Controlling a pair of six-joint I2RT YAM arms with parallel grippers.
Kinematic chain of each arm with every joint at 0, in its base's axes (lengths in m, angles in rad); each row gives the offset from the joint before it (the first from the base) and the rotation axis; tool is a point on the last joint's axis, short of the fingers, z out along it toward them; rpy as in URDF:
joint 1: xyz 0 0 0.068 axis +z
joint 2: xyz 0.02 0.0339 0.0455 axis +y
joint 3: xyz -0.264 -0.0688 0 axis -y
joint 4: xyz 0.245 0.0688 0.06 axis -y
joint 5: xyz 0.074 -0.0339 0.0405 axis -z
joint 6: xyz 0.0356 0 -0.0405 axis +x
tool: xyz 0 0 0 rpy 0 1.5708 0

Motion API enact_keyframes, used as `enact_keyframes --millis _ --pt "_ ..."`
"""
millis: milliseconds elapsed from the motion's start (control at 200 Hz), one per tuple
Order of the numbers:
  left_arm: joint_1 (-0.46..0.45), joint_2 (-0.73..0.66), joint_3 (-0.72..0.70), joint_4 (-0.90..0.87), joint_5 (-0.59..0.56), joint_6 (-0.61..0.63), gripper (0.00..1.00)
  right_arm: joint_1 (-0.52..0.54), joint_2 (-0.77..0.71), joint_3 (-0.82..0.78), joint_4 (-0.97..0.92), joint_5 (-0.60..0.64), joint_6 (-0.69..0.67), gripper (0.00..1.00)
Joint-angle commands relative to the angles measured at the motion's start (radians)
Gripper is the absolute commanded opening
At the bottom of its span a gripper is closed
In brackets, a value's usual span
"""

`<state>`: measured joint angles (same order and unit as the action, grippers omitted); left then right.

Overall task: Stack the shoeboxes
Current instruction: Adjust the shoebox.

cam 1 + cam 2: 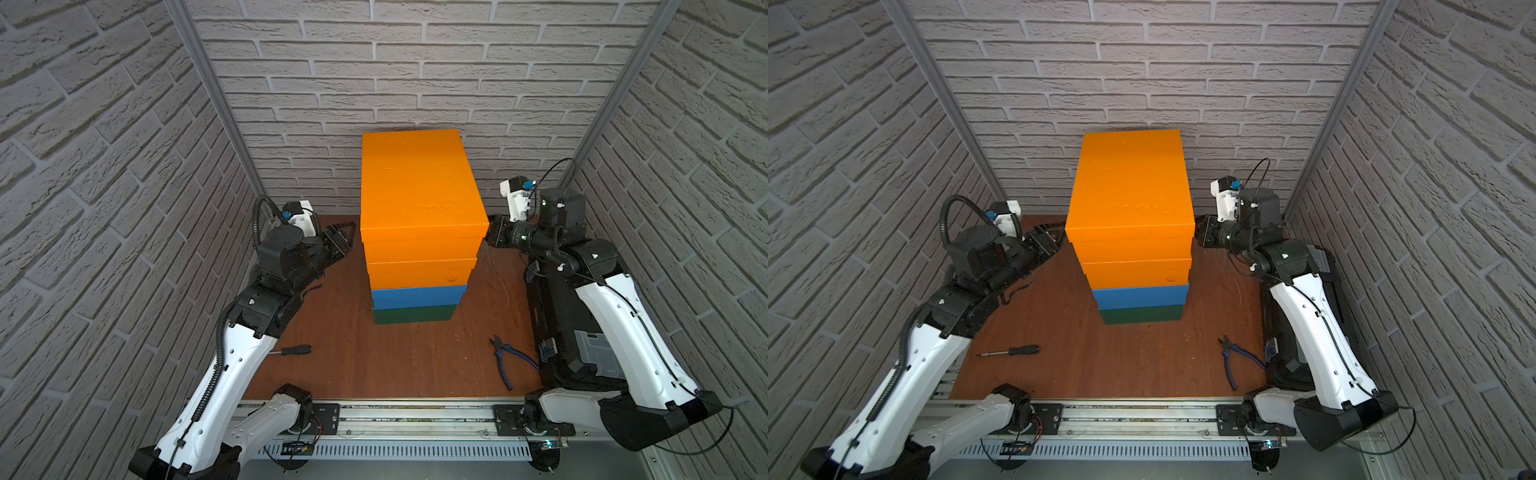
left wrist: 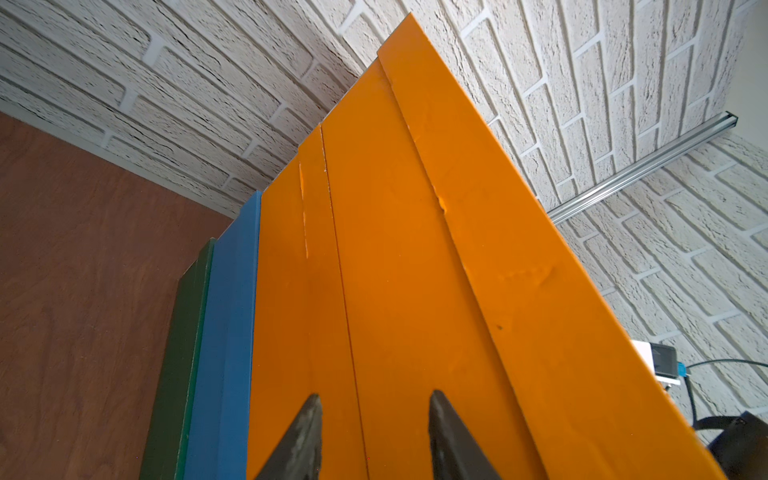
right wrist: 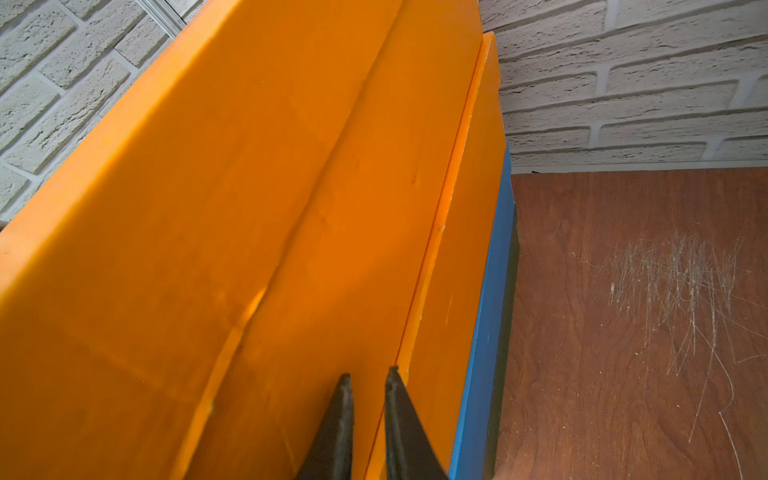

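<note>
Nearest us, the aluminium rail (image 1: pixel 415 415) along the front edge carries both arm bases. Beyond it, on the brown wooden worktop (image 1: pixel 374 365), we note a black-handled screwdriver (image 1: pixel 293 350) on the left and blue-handled pliers (image 1: pixel 505 359) on the right. Both lie well apart from the boxes.

Shoeboxes: all four stand in one column at mid-worktop, toward the back brick wall. From the bottom:
- dark green cardboard shoebox (image 1: pixel 413 314), on the worktop
- blue cardboard shoebox (image 1: pixel 417 295)
- lower orange cardboard shoebox (image 1: pixel 419 276)
- upper orange cardboard shoebox (image 1: pixel 419 183), on top

Lids are on. The layers line up roughly, with small offsets between them.

Left gripper (image 2: pixel 374 399): jaws partly open, nothing between them. The tips point at the left side of the two orange boxes, just beside the stack.

Right gripper (image 3: pixel 368 372): jaws drawn close, only a narrow slit between them, holding nothing. The tips point at the right side of the orange boxes, near the seam between the two.

For either gripper, we cannot tell whether the tips touch the cardboard.
</note>
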<state>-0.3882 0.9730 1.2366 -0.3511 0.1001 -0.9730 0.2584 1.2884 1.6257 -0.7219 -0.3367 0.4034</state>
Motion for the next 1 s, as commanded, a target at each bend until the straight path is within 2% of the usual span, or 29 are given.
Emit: enact_keyframes --millis 0,310,430,580,595,605,690,800,920,955,965,970,980,985,995 --pt "0.006 -0.01 -0.011 0.047 0.01 -0.002 0.43 0.007 -0.007 -0.003 0.034 0.019 -0.018 0.17" --pt "0.041 -0.037 -0.009 0.003 0.008 0.028 0.46 -0.003 -0.043 -0.003 -0.02 0.133 -0.076 0.18" --pt "0.084 -0.059 -0.001 -0.062 -0.04 0.098 0.65 -0.004 -0.075 -0.021 -0.033 0.196 -0.093 0.18" --pt "0.134 -0.089 -0.03 -0.132 -0.157 0.182 0.83 -0.004 -0.131 -0.107 -0.006 0.327 -0.122 0.2" --pt "0.139 -0.094 -0.036 -0.131 -0.164 0.191 0.94 -0.004 -0.136 -0.116 -0.006 0.339 -0.126 0.2" --pt "0.142 -0.095 -0.04 -0.129 -0.168 0.197 0.97 -0.004 -0.14 -0.122 -0.004 0.351 -0.13 0.2" --pt "0.161 -0.117 -0.091 -0.104 -0.238 0.257 0.98 -0.004 -0.168 -0.16 -0.004 0.428 -0.147 0.21" --pt "0.174 -0.157 -0.194 -0.027 -0.39 0.318 0.98 -0.003 -0.22 -0.208 0.015 0.47 -0.175 0.24" --pt "0.185 -0.203 -0.33 0.084 -0.6 0.343 0.98 -0.003 -0.297 -0.292 0.078 0.519 -0.242 0.37" --pt "0.188 -0.213 -0.364 0.113 -0.666 0.341 0.98 -0.004 -0.317 -0.325 0.097 0.547 -0.258 0.48" --pt "0.189 -0.215 -0.373 0.122 -0.681 0.342 0.98 -0.004 -0.322 -0.335 0.104 0.556 -0.262 0.55" --pt "0.19 -0.216 -0.377 0.126 -0.688 0.344 0.98 -0.004 -0.325 -0.34 0.107 0.56 -0.263 0.64" --pt "0.19 -0.218 -0.387 0.135 -0.702 0.346 0.98 -0.005 -0.33 -0.349 0.113 0.568 -0.265 0.88" --pt "0.191 -0.218 -0.391 0.139 -0.708 0.347 0.98 -0.004 -0.333 -0.354 0.115 0.571 -0.266 0.94" --pt "0.192 -0.221 -0.398 0.144 -0.718 0.351 0.98 -0.004 -0.337 -0.363 0.122 0.577 -0.273 0.98"
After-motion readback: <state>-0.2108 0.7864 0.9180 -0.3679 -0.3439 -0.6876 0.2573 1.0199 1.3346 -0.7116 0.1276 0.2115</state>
